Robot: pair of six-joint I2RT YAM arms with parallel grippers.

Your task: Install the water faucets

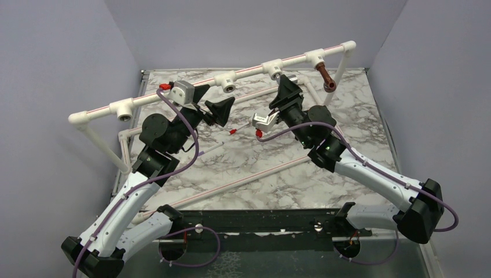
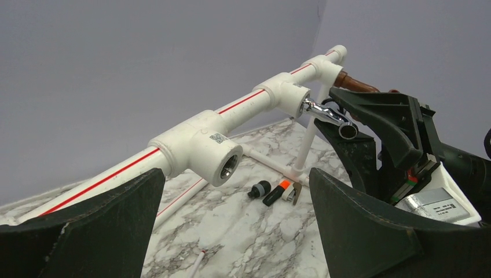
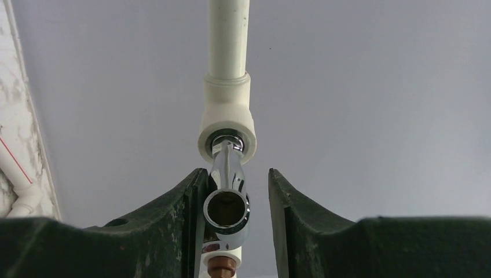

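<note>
A white pipe rack (image 2: 246, 103) with tee sockets (image 2: 202, 147) stands on the marble tabletop (image 1: 260, 174).

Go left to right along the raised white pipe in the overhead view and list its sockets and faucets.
In order: first empty socket → second empty socket → chrome faucet → brown faucet.

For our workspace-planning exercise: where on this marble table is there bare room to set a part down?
Bare marble lies between the thin rod and the black base rail, and beyond the right arm. Crowded under the white pipe.
</note>
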